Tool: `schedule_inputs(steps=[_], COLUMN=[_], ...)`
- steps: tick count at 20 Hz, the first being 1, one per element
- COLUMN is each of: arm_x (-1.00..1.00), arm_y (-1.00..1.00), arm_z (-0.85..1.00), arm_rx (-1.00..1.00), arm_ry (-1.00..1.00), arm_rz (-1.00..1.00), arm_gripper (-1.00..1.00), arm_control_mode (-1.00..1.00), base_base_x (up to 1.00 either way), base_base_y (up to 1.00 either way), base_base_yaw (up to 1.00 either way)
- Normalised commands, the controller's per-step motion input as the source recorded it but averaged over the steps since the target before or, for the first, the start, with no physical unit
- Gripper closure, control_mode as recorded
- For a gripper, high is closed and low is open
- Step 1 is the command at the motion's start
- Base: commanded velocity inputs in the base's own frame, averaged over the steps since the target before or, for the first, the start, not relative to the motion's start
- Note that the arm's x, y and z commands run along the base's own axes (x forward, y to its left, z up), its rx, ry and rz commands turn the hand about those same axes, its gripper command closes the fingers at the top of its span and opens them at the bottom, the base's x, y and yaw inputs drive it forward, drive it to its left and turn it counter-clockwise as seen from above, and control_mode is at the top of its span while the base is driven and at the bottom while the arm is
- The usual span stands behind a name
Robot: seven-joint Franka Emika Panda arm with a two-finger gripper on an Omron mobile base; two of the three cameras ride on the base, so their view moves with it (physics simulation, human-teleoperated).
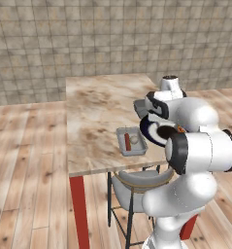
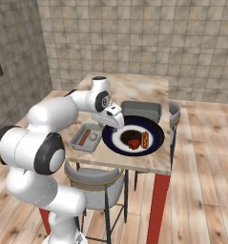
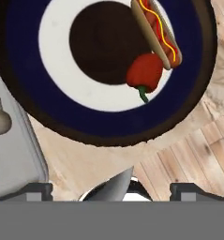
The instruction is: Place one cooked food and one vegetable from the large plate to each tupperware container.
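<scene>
The claw (image 3: 111,192) stands spread wide above the big navy-rimmed round plate (image 3: 48,115), near the marbled tabletop (image 3: 85,164) edge.

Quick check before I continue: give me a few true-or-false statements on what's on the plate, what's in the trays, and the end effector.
1. A hot dog and a red pepper lie on the large plate. True.
2. The near tray already holds food. True.
3. The end effector grips the pepper. False: it is open and holds nothing.
4. The far tray holds a hot dog. False: nothing shows inside it.
5. The plate sits on the floor. False: it rests on the table.
</scene>
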Motion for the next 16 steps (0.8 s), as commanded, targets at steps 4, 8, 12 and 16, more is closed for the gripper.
schedule_inputs(steps=[4,8,12,16], arm_x=[-0.71,-0.29,0.28,0.48], arm_y=[-0.88,-0.54,-0.06,0.0], arm_z=[-0.21,-0.19,-0.08,-0.02], arm_rx=[0.21,0.23,0.07,0.0], arm_ry=[-0.03,-0.06,-0.08,0.01], arm_rz=[-0.14,-0.01,0.0,0.0], arm_gripper=[-1.0,-1.0,-1.0,-1.0], arm_control_mode=[-1.0,-1.0,-1.0,-1.0], base_base_x=[0.0,0.0,0.0,0.0], base_base_y=[0.0,0.0,0.0,0.0], base_base_yaw=[0.0,0.0,0.0,0.0])
